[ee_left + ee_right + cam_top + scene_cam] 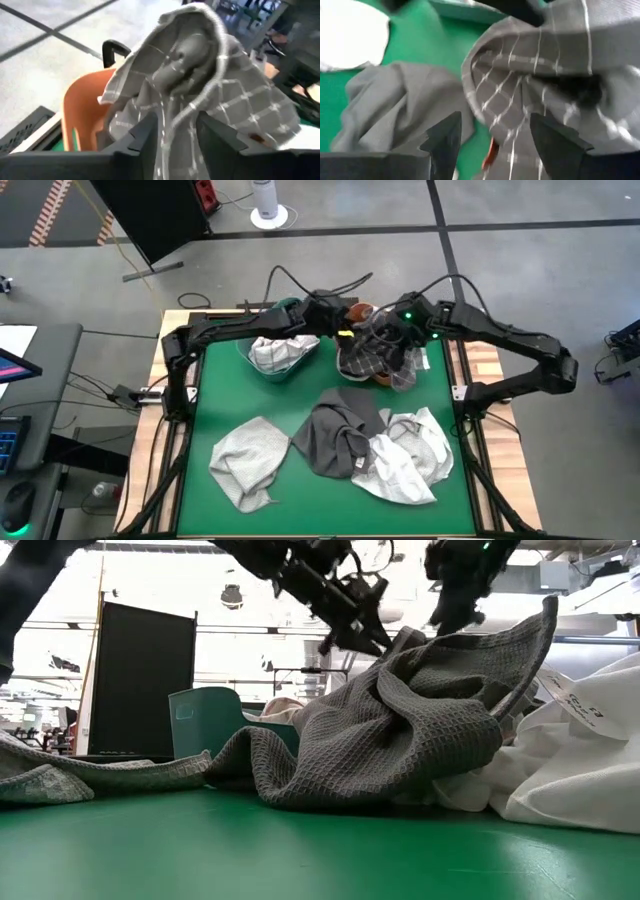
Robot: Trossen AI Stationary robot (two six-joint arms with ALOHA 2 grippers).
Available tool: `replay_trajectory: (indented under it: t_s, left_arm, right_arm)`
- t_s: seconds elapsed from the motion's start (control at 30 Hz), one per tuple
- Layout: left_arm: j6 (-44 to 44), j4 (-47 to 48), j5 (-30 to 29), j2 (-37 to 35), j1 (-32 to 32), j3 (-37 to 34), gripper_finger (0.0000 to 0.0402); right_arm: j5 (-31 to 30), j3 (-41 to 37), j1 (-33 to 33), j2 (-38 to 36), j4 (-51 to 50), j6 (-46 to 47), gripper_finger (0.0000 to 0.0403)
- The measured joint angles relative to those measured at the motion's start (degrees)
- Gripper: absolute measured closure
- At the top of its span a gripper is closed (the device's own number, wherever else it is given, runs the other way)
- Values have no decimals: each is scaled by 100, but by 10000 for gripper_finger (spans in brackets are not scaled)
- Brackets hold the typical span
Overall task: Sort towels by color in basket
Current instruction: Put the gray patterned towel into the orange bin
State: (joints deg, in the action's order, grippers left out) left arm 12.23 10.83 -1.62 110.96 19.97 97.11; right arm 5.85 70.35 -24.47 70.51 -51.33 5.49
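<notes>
Towels lie loose on the green tabletop: light grey at 7 o'clock, dark grey at centre, white at 5 o'clock. A grey checked towel drapes over the orange basket at 1 o'clock. Left gripper jaws are part open around its cloth; right gripper jaws stand spread above. Soft, limp and light, it is likely best taken at a bunched fold.

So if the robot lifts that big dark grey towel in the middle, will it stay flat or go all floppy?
Probably floppy. The dark grey towel already lies crumpled in soft folds, so it would likely droop from wherever it is pinched. Its waffle weave looks thick, so it is probably not slippery. One edge rests against the white towel, so that might get tugged along.
</notes>
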Motion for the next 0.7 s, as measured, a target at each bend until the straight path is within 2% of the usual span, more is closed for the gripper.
replay_trajectory:
  t_s: [0.17,0.3,0.53,0.7]
  left_arm:
    - [-422,536,16,-641,-79,-1,258]
    - [-556,644,16,-1142,-161,1,260]
    - [-497,1074,-84,-1847,-227,1,262]
    - [-437,1523,-140,-2059,-238,1,262]
  right_arm:
    - [-283,-543,-268,316,1214,-422,137]
    - [-414,-811,-557,950,1878,-643,137]
    - [-423,-972,-868,2343,1915,-447,140]
    - [-429,-947,-861,2805,1880,-451,151]
